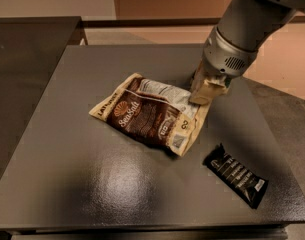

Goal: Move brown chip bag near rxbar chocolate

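**Hand pinched on the corner of the chip bag, bar lying apart to the right**

The hand (203, 91) is low over the far right part of the table (92, 184), its cream-coloured tips closed on the upper right corner of the brown chip bag (144, 115). They show no gap beyond the thickness of the wrapper. That corner rises a little toward the hand, while the rest of the bag lies on the table. Above the hand, the thick grey arm (242, 29) comes down from the upper right corner of the view.

The brown chip bag sits near the middle of the table, lying flat with its printed face up and set at a slant. Its dark brown panel bears white "Sea Salt" lettering and a sun logo, with cream edges around it and a pale crinkled stretch toward the hand. No opening shows in the bag, and nothing of its contents can be seen.

The rxbar chocolate (235, 175) lies to the right of the bag and nearer the front edge, close to the table's right front corner. It is a slim black bar in its wrapper, set diagonally, with lines of white lettering and a small white label at its lower end. A strip of bare table separates it from the bag's lower right corner; the two do not touch.

A second dark surface (32, 59) adjoins the table on the left.
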